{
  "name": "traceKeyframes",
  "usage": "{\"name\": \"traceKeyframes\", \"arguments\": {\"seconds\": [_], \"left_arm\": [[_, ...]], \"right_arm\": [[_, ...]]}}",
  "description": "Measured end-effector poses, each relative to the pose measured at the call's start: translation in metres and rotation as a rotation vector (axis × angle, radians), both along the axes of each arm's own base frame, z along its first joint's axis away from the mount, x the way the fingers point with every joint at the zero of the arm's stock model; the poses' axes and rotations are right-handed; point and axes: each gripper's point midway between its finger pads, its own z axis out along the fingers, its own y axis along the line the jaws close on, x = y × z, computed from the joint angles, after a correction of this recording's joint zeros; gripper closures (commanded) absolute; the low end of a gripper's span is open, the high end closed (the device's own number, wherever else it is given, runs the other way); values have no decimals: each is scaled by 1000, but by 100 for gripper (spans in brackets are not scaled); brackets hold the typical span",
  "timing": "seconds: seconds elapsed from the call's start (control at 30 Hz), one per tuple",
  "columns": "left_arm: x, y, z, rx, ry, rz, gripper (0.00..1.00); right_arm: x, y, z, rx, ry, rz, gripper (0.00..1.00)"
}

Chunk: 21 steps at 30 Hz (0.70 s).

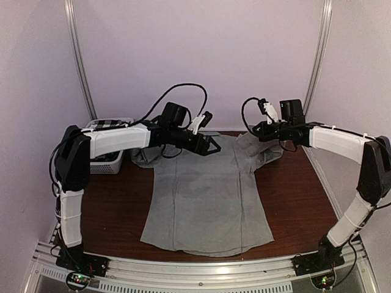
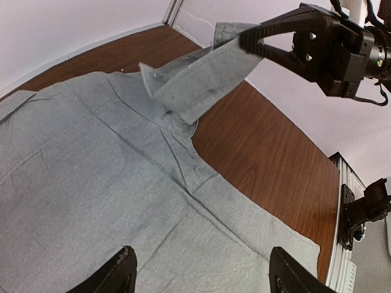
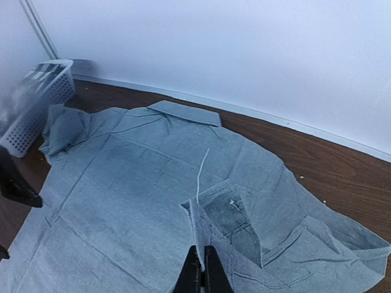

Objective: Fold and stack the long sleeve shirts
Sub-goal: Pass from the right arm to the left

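Observation:
A plain light grey long sleeve shirt (image 1: 204,195) lies spread flat on the brown table, collar toward the far wall. My right gripper (image 3: 203,250) is shut on the cuff end of its right sleeve (image 3: 227,215) and holds it lifted off the table, folded in toward the body (image 2: 201,73). My left gripper (image 2: 200,253) hovers open over the shirt's upper part near the collar (image 1: 208,145), with nothing between its fingers. The black-and-white checked shirt (image 1: 104,124) sits in the basket at the far left.
A white slatted basket (image 1: 109,162) stands at the table's far left, beside the grey shirt's left sleeve (image 3: 64,128). Bare brown table (image 1: 305,189) shows to the right and left of the shirt. White walls close in the back and sides.

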Motion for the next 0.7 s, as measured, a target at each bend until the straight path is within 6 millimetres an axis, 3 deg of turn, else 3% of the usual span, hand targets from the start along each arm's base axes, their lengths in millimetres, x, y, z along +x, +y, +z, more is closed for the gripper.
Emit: {"name": "traceKeyframes", "arguments": {"seconds": [0.23, 0.37, 0.7], "left_arm": [[5, -25, 13, -38, -108, -65, 23], [7, -34, 9, -47, -145, -92, 22], [10, -45, -14, -29, -145, -115, 24]], "right_arm": [[-31, 47, 14, 60, 0, 208, 100], [-51, 69, 23, 90, 0, 305, 100], [-70, 86, 21, 82, 19, 388, 100]]}}
